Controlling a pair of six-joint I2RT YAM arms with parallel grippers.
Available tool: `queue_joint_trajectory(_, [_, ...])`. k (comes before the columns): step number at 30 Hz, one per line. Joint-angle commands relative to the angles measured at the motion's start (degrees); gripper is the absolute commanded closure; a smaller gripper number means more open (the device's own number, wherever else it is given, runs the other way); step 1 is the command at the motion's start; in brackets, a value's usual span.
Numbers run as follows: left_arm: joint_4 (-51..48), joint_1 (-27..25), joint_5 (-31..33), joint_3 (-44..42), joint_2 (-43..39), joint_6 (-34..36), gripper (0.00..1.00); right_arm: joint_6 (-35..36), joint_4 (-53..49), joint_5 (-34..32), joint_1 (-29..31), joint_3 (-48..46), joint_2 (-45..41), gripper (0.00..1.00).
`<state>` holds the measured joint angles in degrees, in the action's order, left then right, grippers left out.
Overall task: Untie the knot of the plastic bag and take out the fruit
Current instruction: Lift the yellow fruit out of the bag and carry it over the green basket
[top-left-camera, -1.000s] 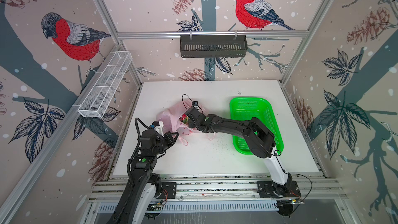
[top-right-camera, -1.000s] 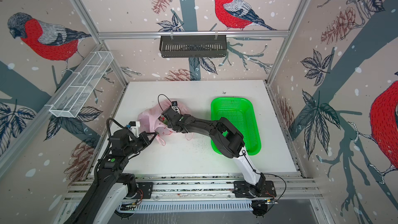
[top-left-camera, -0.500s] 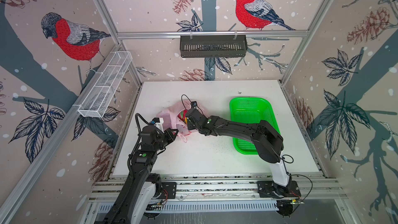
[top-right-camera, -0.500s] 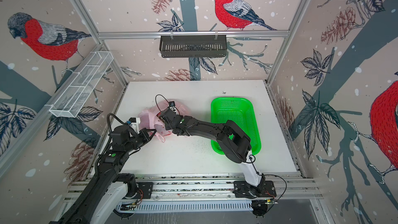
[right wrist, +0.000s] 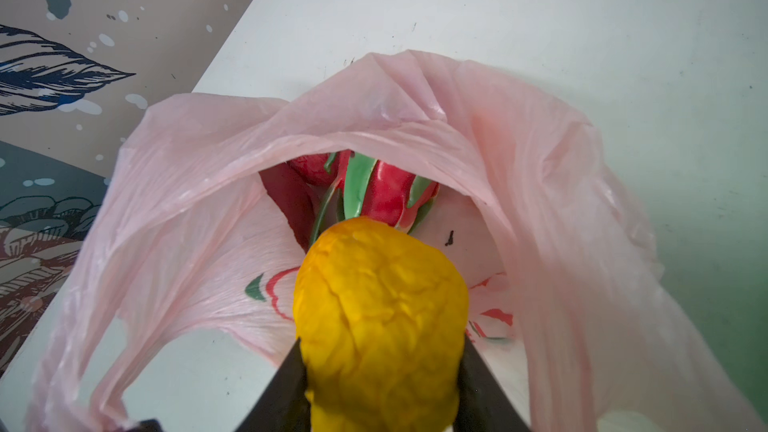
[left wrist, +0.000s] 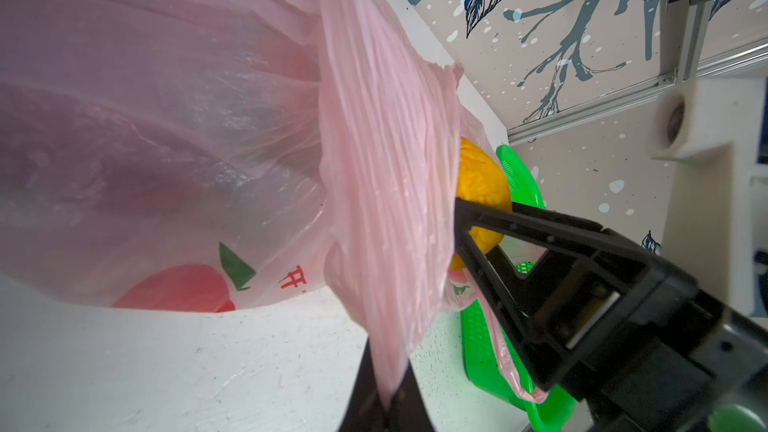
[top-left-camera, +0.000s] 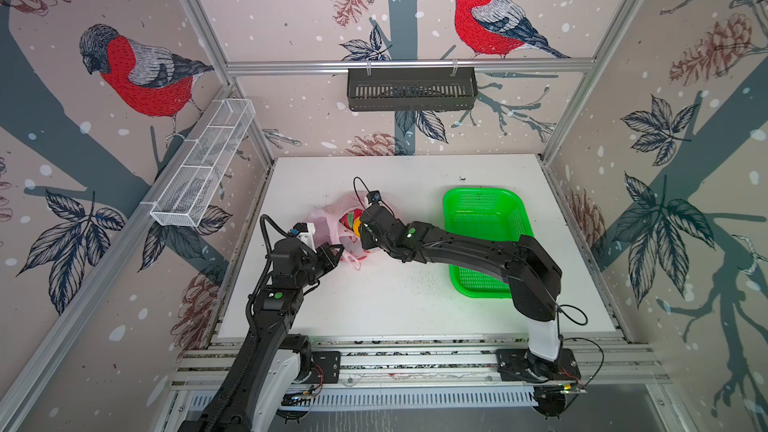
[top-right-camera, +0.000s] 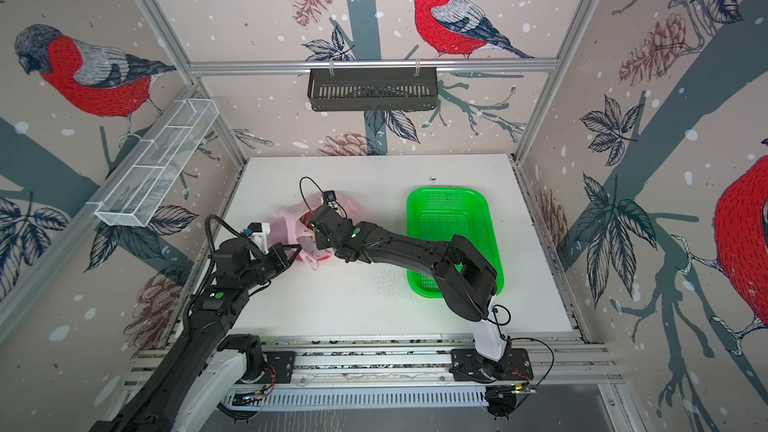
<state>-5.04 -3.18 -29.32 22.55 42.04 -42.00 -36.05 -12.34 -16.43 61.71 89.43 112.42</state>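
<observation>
I've got the right gripper (right wrist: 380, 342) clamped on the yellow fruit (right wrist: 378, 297), at the open mouth of the plastic bag (top-left-camera: 322, 222), left of centre in both top views. Left gripper (left wrist: 388, 403) is pinched tight on a fold of that bag. A dragon fruit (right wrist: 386, 193) lies deeper inside. Green basket (top-left-camera: 482, 222) sits right of centre, apart from the bag

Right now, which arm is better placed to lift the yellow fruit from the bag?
Right. The right gripper is shut on the yellow fruit at the mouth of the bag, so it likely need only withdraw. The left gripper is shut on a fold of the bag.
</observation>
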Motion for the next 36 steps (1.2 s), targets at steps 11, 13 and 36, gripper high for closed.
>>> queue_joint_trajectory(11, [3.97,0.17,0.43,0.91,1.7,1.64,1.0,1.33,-1.72,0.35,0.34,-0.95,-6.79,0.74])
queue_joint_trajectory(13, [3.98,0.1,0.5,1.22,2.07,2.23,1.0,1.2,-1.72,-0.07,0.29,-1.81,-8.46,0.74])
queue_joint_trajectory(36, [3.41,0.14,-0.83,4.24,5.37,7.01,1.0,-3.23,-3.66,-13.59,-9.69,-25.09,-35.68,0.73])
